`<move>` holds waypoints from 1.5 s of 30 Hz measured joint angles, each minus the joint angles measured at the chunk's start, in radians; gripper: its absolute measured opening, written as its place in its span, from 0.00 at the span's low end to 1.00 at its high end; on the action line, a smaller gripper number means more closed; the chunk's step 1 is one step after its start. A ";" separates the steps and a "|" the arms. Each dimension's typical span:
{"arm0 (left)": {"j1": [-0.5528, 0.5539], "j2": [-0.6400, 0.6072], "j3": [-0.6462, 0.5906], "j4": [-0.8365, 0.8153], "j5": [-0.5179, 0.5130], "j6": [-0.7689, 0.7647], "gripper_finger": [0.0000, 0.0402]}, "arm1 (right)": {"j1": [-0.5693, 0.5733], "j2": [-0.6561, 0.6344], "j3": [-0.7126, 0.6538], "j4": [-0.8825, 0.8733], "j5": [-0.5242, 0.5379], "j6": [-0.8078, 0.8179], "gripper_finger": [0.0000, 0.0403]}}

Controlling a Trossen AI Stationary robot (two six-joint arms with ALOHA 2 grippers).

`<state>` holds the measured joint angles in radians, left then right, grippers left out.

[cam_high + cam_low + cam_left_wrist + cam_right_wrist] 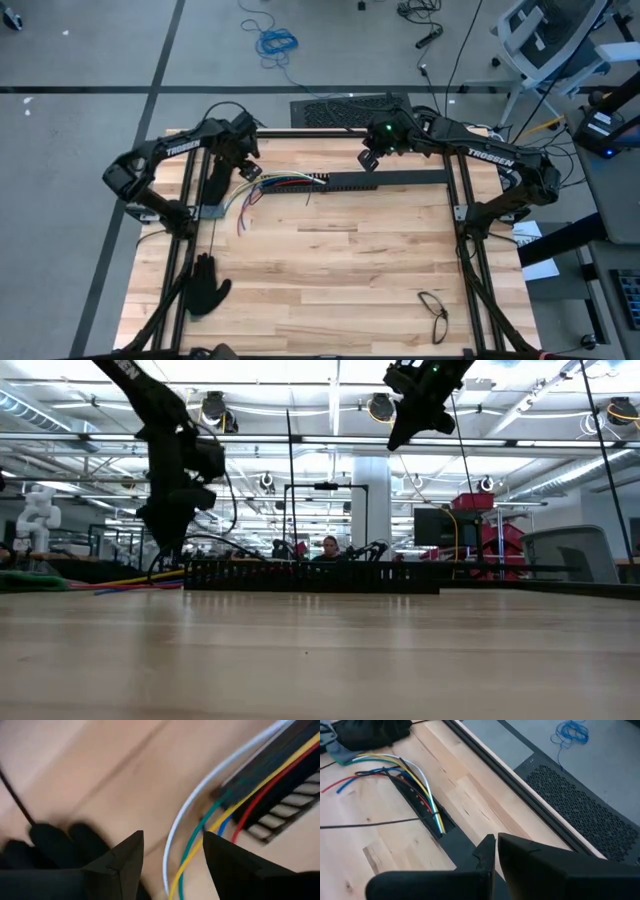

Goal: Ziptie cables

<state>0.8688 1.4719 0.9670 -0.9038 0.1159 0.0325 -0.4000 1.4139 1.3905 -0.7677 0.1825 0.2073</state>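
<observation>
Left jaws are spread, and the cables run right between the tips without being pinched. I'd drop lower and center the whole bundle before squeezing. Further out, they lie along the bar. Right jaws hover pressed together above it.

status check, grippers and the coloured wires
Left gripper open over thin coloured wires. Right gripper shut, raised above long black slotted bar. Nothing held.

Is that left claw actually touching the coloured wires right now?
Apart. The left wrist view shows the left gripper open, its fingers clear of the cables running between them.
</observation>
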 joint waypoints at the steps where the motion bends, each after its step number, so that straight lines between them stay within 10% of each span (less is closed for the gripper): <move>1: 0.000 0.007 -0.023 0.012 -0.011 0.000 0.50 | 0.000 0.000 0.000 0.000 0.000 0.009 0.04; 16: -0.033 0.085 -0.091 0.211 -0.096 -0.024 0.34 | -0.013 0.000 0.000 0.017 0.000 0.061 0.04; 45: -0.105 0.019 -0.148 0.266 -0.125 -0.053 0.34 | -0.059 0.000 0.000 0.031 0.000 0.115 0.04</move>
<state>0.7637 1.4906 0.8194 -0.6378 -0.0092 -0.0200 -0.4587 1.4143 1.3903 -0.7364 0.1821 0.3218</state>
